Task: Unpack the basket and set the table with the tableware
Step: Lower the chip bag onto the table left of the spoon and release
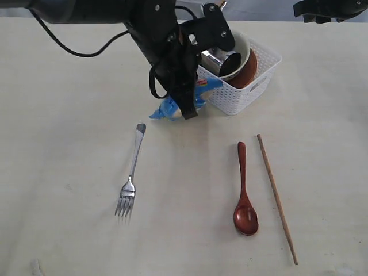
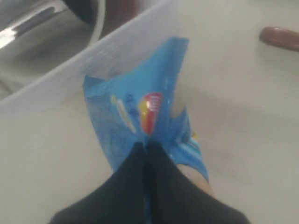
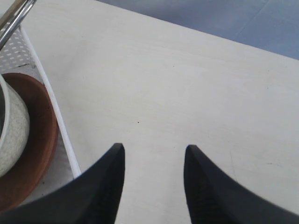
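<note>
The fork (image 1: 131,181) lies farthest left on the table (image 1: 63,115), with its tines toward the near edge. To its right, the left gripper (image 1: 188,109) hangs at the near-left side of the basket (image 1: 256,86), clamped on the blue snack packet (image 1: 167,110). The exterior view does not show whether the packet touches the tabletop. The left wrist view adds the grip itself: two dark fingers (image 2: 126,186) are pressed together on the packet's middle, and the packet sits close against the basket's white wall.

The basket stands toward the far side, right of that gripper. It holds the cream bowl (image 1: 246,49), the steel cup (image 1: 221,60) tipped inside the bowl, and the brown plate (image 1: 248,72) leaning beneath the bowl.

Nearer and further right, the spoon (image 1: 244,192) and one chopstick (image 1: 276,198) lie side by side on the table, apart from each other and well apart from the basket.

In the exterior view the right arm is only a dark shape at the top right corner. Its wrist view shows the right gripper (image 3: 154,149) partly open and holding nothing, over bare table just beside the basket's rim.
</note>
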{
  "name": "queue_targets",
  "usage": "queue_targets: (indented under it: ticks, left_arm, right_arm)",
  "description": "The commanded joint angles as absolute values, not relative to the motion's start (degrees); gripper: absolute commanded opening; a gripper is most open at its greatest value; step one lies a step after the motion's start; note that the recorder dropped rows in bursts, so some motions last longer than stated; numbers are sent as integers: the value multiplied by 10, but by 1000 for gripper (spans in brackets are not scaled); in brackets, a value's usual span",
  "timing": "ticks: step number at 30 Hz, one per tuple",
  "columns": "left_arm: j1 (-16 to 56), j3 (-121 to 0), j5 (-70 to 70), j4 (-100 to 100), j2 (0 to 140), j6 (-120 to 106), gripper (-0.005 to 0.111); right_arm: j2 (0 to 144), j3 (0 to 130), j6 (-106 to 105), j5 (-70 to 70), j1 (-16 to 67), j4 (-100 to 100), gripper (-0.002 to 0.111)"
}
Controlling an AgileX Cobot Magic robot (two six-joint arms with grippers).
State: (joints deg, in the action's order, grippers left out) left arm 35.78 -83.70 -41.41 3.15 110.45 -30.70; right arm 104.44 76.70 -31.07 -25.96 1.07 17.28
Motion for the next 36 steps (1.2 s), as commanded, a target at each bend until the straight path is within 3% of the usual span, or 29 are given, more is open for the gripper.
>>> queue_targets:
  ticks: [1,12,14,21,24,32,36]
  left_arm:
    - [374,-834,-401,48,1119,-327,0]
    - [375,-834,-390,-9,1155,-359,1]
    - [376,-834,-391,-17,1155,-362,8]
    - [376,-834,-391,-19,1150,-358,52]
    - [376,-834,-391,-19,1136,-346,64]
    - [365,-834,-376,-17,1082,-335,64]
    - [340,-834,-362,-17,1086,-308,51]
  right_arm:
    - [1043,765,-313,-259,8,178,40]
    - [1043,765,-313,-257,8,178,40]
    - [1043,765,-313,-256,8,178,40]
    - [1043,765,-313,-258,8,178,40]
    - [1043,765,-313,-258,8,178,40]
    - [1043,765,-313,-258,8,178,40]
    - [1043,765,-313,-259,8,178,40]
